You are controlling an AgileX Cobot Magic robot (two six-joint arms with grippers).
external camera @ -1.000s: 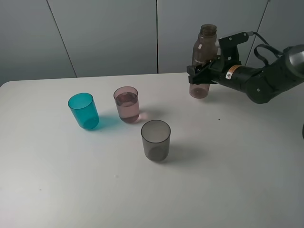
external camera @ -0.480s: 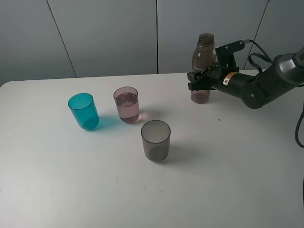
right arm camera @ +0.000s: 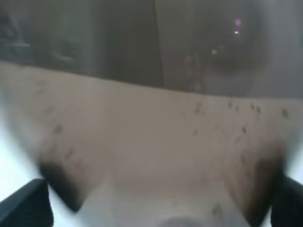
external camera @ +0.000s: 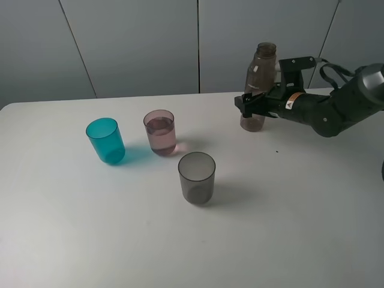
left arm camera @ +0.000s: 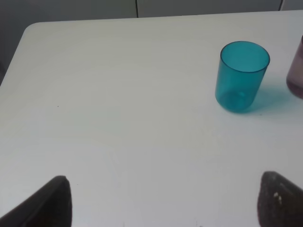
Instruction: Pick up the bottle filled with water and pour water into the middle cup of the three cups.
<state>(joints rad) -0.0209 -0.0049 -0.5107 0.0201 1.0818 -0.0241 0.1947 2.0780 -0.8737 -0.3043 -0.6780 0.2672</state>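
Toward the far right of the white table point(external camera: 288, 216), the right gripper point(external camera: 251, 105) is open around the lower body of the bottle point(external camera: 259, 84), which stands at or just above the surface and leans a little. The left gripper point(left arm camera: 161, 198) hangs idle over bare tabletop with its dark fingertips spread wide and nothing between them.

Risk lies mostly in the bottle: it is tall, slim, smooth smoky-brown plastic with an uncapped threaded neck, so a squeeze could flex the thin wall, and a slip or sudden tilt could spill what remains. If it is left leaning, it may topple.

The middle cup point(external camera: 159, 132), a pinkish-mauve translucent tumbler, already holds liquid, so any further pour could overfill it. It stands between the teal cup point(external camera: 105, 140) and the smoky-grey cup point(external camera: 197, 177); all three are light, so a stray bump could knock one over.
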